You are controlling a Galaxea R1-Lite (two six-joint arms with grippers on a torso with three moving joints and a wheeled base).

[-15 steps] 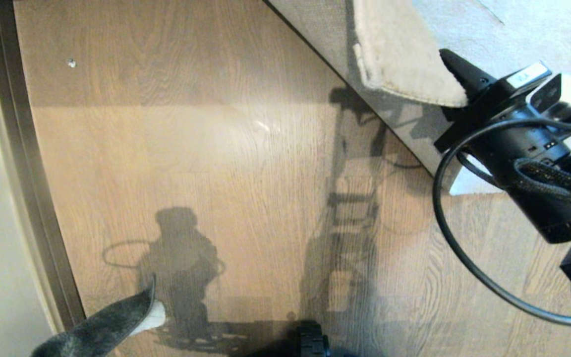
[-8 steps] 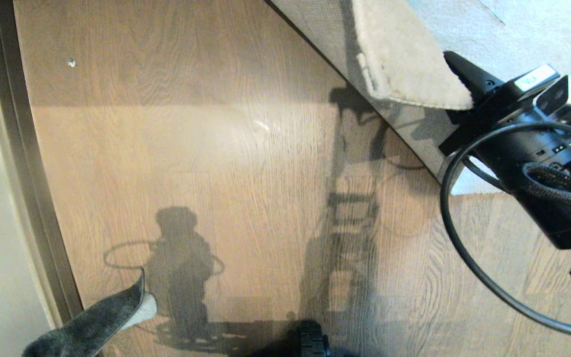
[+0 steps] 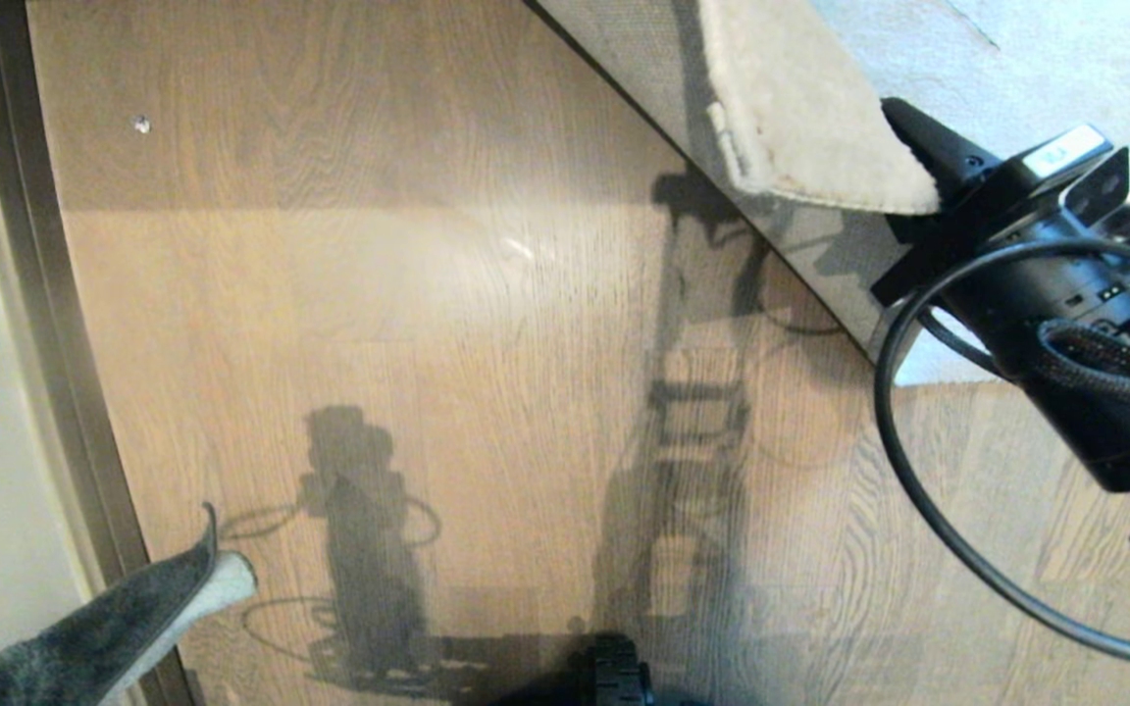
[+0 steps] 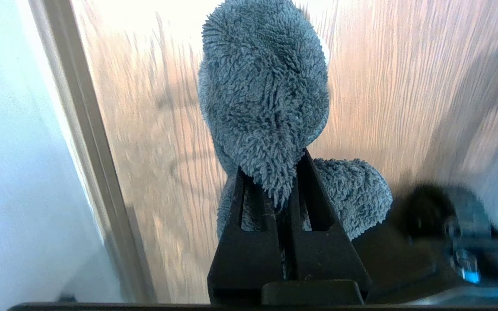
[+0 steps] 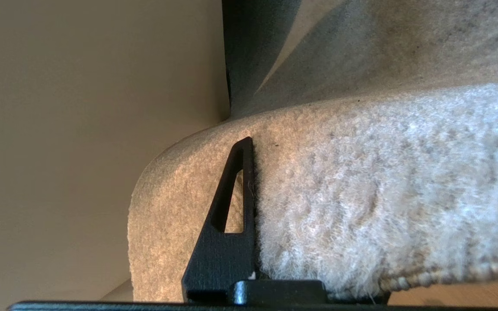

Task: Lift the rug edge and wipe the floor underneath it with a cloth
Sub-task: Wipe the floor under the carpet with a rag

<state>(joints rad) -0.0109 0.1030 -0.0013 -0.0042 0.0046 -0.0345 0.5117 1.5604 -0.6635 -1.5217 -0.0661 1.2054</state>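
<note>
right gripper (image 3: pixel 918 147): clamping down on the rug edge (image 3: pixel 810 118) and holding the corner folded up off the floor (image 3: pixel 487 324), woven backing showing underneath
left gripper (image 4: pixel 281 181): pinching the cloth (image 4: pixel 266 95) tight, hanging out low by the baseboard strip (image 3: pixel 45 324)
cloth: fuzzy dark grey, dangling above the planks, well apart from the rug
floor: catching shadows of both arms

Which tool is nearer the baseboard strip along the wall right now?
Left. The left tool, shut on the cloth, sits beside the baseboard strip at the floor's left edge. The right tool is across the floor, clamped on the rug edge.
</note>
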